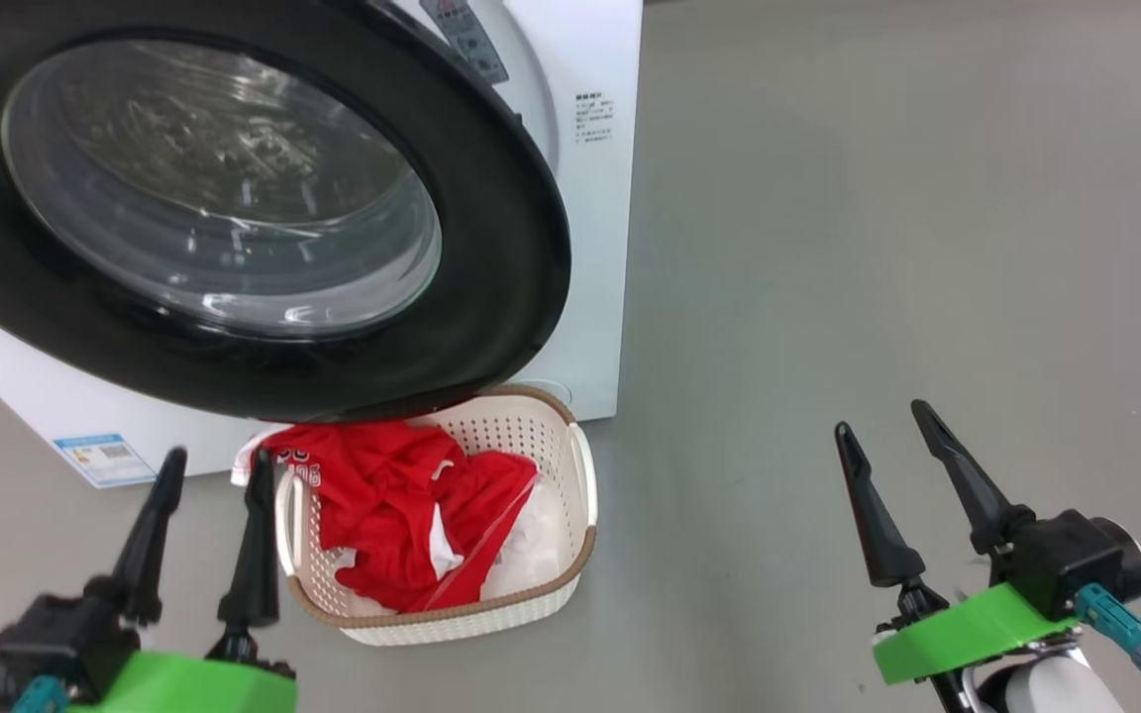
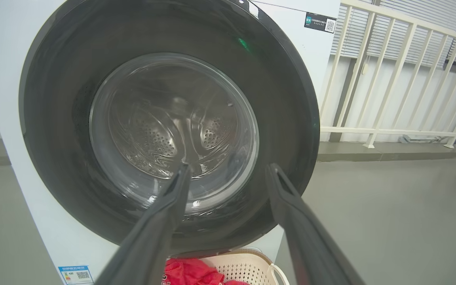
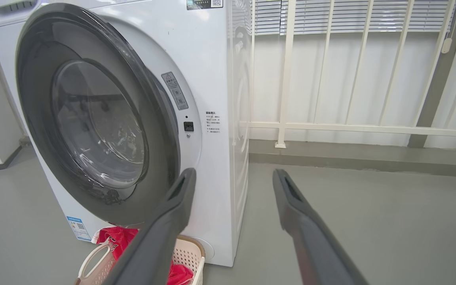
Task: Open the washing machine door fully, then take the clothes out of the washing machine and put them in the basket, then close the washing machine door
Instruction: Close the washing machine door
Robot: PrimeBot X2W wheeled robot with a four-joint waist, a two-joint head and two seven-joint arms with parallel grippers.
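The washing machine (image 1: 600, 198) is a white front-loader. Its door (image 1: 491, 248), with a black rim and a bulging glass window, lies almost against the front, its right edge slightly off the body in the right wrist view. The steel drum shows through the glass of the door (image 2: 54, 118). Red clothes (image 1: 392, 505) with white trim are heaped in the cream basket (image 1: 531, 594) on the floor under the door's lower edge. My left gripper (image 1: 217, 460) is open and empty, just left of the basket. My right gripper (image 1: 881, 418) is open and empty over bare floor to the right.
Grey floor (image 1: 878, 198) spreads to the right of the machine. A white railing (image 3: 331, 126) with blinds behind it runs along a raised kerb at the back. A blue label (image 1: 103, 458) sits low on the machine's front.
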